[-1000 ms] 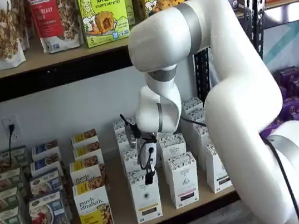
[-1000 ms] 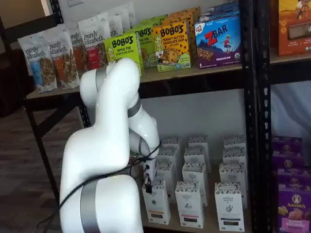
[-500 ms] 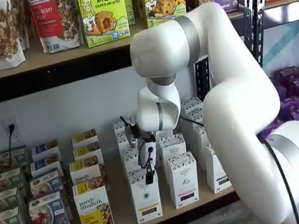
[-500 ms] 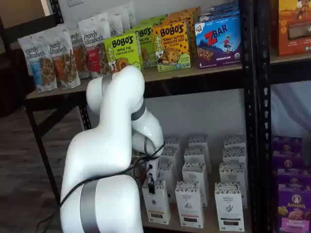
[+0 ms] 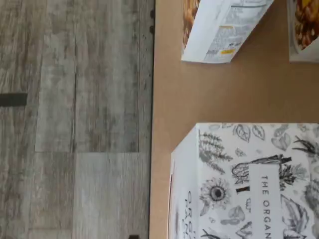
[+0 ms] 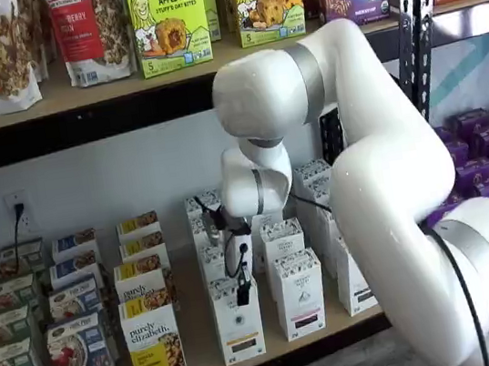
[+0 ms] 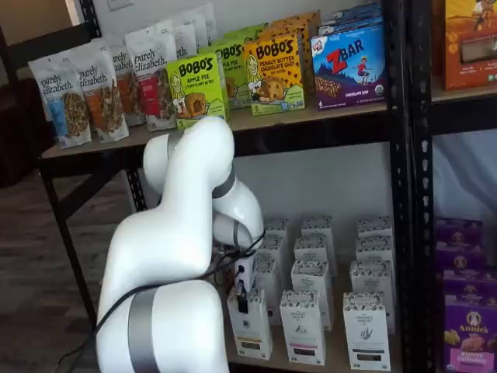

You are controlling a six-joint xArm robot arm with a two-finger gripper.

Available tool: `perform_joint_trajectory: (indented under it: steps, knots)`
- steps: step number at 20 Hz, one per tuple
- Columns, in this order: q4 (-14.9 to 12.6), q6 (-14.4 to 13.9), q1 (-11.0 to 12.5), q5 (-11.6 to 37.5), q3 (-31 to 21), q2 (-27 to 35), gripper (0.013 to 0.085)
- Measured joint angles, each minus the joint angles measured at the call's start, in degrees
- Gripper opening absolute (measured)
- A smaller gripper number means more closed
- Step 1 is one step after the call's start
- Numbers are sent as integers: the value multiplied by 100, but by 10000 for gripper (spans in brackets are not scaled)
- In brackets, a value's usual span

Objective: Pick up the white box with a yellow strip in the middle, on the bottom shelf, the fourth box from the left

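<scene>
The white box (image 6: pixel 240 328), tall and narrow with a speckled top and a yellow strip, stands at the front of the bottom shelf (image 6: pixel 199 342) in both shelf views (image 7: pixel 251 326). My gripper (image 6: pixel 242 291) hangs straight down right over its top, and its black fingers (image 7: pixel 241 299) reach the box's top edge. The fingers show side-on, so no gap can be read. The wrist view looks down on the box's printed top (image 5: pixel 249 184) and the pale shelf board (image 5: pixel 199 94).
Like white cartons with black strips (image 6: pixel 299 293) stand right of the box and behind it. A purely elizabeth box (image 6: pixel 153 342) stands to its left. The black rack post (image 7: pixel 415 186) rises at the right. Wooden floor (image 5: pixel 75 99) lies past the shelf's front edge.
The arm's upper joints have swung a little and the big elbow has shifted. The gripper stays over the white box, slightly closer to its top.
</scene>
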State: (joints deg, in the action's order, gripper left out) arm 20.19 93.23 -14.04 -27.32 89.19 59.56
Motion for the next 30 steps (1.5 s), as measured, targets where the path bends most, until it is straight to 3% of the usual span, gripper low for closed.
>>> perform_joint_trajectory:
  steps: [3, 6, 23, 25, 28, 30]
  knots:
    - [-309, -283, -7, -133, 171, 128, 850]
    - [-393, -378, -32, -154, 254, 225, 850]
    - [908, 770, -24, 79, -171, -182, 850]
    - [830, 693, -24, 78, -141, -178, 850]
    - [259, 176, -45, 81, -14, -50, 850]
    - [85, 14, -56, 47, 66, 33, 850]
